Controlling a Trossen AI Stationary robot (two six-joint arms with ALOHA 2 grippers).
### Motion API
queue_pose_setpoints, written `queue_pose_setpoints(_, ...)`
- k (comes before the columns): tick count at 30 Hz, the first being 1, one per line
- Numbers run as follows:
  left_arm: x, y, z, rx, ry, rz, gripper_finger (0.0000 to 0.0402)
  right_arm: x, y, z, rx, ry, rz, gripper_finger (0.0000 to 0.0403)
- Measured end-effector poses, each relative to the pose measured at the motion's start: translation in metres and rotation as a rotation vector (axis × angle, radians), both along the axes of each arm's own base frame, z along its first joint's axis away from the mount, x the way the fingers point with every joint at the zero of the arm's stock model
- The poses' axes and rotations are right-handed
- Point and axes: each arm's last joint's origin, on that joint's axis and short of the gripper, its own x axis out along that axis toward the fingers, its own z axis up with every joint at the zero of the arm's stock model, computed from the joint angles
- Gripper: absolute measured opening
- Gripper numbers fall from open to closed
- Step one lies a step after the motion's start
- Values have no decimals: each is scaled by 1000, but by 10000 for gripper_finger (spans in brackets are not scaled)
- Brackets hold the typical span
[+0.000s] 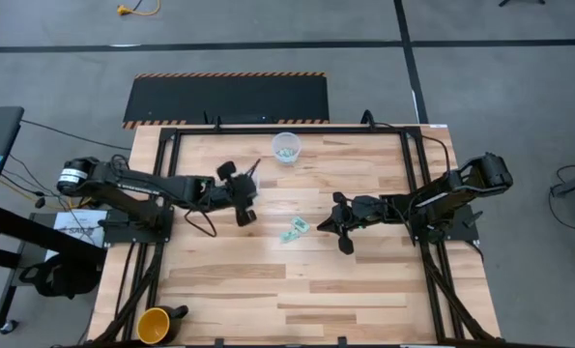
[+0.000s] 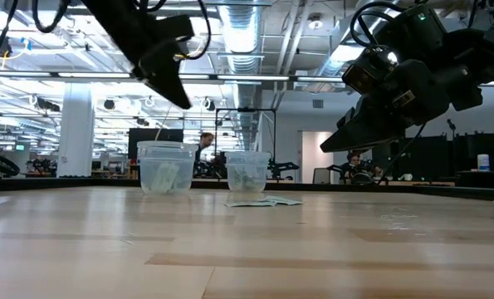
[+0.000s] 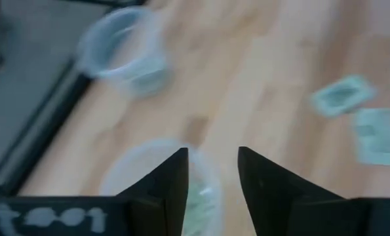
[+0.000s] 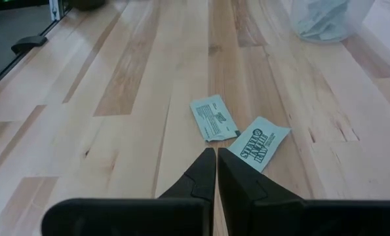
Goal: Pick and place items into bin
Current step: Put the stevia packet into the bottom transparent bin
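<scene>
L gripper [image 3: 211,177] open, empty over cup [image 3: 158,187] — R gripper [image 4: 215,172] closed, empty by packets [image 4: 214,118].

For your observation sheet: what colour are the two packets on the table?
Mint-green packets, dark print; right wrist view.

Both mint-green packets [image 4: 214,117] [image 4: 259,143] on the counter [image 4: 116,131] carry dark print, one reading 'Stevia In The Raw'

Left gripper [image 3: 212,172] open; right gripper [image 4: 216,172] closed (both raised).
</scene>
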Motion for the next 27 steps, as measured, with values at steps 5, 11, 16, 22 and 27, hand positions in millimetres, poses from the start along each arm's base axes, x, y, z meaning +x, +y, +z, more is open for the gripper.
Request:
queue_pose_setpoints(5, 25, -13, -12, -125, -63, -222, 126, 0, 0, 0, -6, -1, 3, 10)
queue_pose_setpoints(11, 55, -36, -49, -222, -65, -398, 126, 0, 0, 0, -7, -1, 4, 10)
queue_pose_setpoints(16, 68, -44, -82, -241, -11, -411, 126, 0, 0, 0, -9, -1, 5, 10)
queue_pose_setpoints(22, 76, -47, -103, -297, -13, -395, 126, 0, 0, 0, -13, -2, 7, 10)
queue_pose_setpoints(27, 82, -48, -112, -319, -46, -372, 126, 0, 0, 0, -13, -2, 7, 10)
